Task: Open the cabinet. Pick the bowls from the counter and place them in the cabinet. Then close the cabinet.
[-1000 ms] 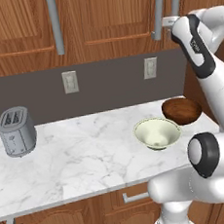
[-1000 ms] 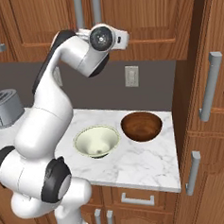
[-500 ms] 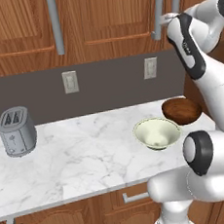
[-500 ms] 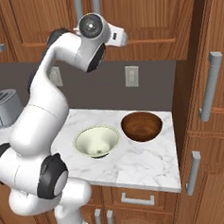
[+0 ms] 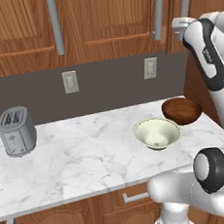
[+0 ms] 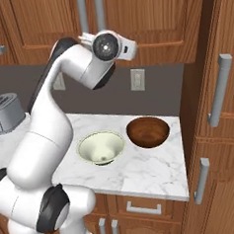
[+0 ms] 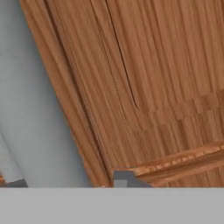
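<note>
Kitchen corner with a marble bench under wooden wall cabinets.

White grey-veined bench (image 5: 84,156) runs below a dark backsplash with two wall outlets (image 5: 70,81); a grey toaster (image 5: 17,131) stands at its far left, well apart from the bowls. The cream bowl (image 5: 157,133) and the dark brown bowl (image 5: 182,111) sit upright just beside each other near the bench's right end, next to a tall wooden side cabinet (image 6: 224,131). The cabinet (image 5: 119,20) above is slightly open, its grey bar handles (image 5: 157,11) vertical. The hand (image 5: 179,24) is raised at the right-hand handle; in the hand view a grey bar (image 7: 39,113) lies close against the door panel, but whether the fingers clasp it I cannot tell.
</note>
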Controlling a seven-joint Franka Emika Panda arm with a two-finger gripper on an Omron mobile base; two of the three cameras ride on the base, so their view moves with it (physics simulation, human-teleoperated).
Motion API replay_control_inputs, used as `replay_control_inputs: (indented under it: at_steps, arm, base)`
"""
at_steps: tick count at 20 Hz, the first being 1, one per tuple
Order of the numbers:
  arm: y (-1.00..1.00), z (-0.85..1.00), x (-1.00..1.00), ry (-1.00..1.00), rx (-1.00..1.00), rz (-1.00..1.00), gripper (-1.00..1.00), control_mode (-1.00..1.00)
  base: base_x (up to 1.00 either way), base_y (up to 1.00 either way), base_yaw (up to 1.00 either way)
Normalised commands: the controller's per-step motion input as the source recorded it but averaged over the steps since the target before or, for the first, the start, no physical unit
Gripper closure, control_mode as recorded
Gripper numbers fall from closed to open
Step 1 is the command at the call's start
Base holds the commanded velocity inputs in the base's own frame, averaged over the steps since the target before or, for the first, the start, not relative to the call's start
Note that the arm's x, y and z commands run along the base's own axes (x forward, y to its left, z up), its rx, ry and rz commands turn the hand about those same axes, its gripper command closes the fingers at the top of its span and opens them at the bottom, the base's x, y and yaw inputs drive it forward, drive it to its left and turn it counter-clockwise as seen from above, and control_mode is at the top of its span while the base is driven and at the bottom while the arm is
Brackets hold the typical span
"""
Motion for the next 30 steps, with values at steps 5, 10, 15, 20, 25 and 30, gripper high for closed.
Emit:
replay_control_inputs:
  at_steps: [5, 10, 15, 20, 25, 30]
  arm:
    - [-0.96, -0.20, -0.50, -0.28, 0.05, 0.00, 1.00, -1.00]
    - [-1.00, 0.00, -0.23, -0.07, 0.18, 0.00, 1.00, -1.00]
    - [-1.00, 0.10, 0.00, 0.11, 0.29, 0.00, 1.00, -1.00]
    - [-1.00, 0.06, -0.22, 0.26, 0.41, 0.00, 1.00, -1.00]
    - [-1.00, 0.00, -0.79, 0.03, 0.37, -0.01, 1.00, -1.00]
    - [-1.00, -0.06, -0.92, -0.24, 0.26, -0.02, 1.00, -1.00]
  base:
    - [0.00, 0.00, 0.00]
    - [0.00, 0.00, 0.00]
    - [0.00, 0.00, 0.00]
    - [0.00, 0.00, 0.00]
    - [0.00, 0.00, 0.00]
    - [0.00, 0.00, 0.00]
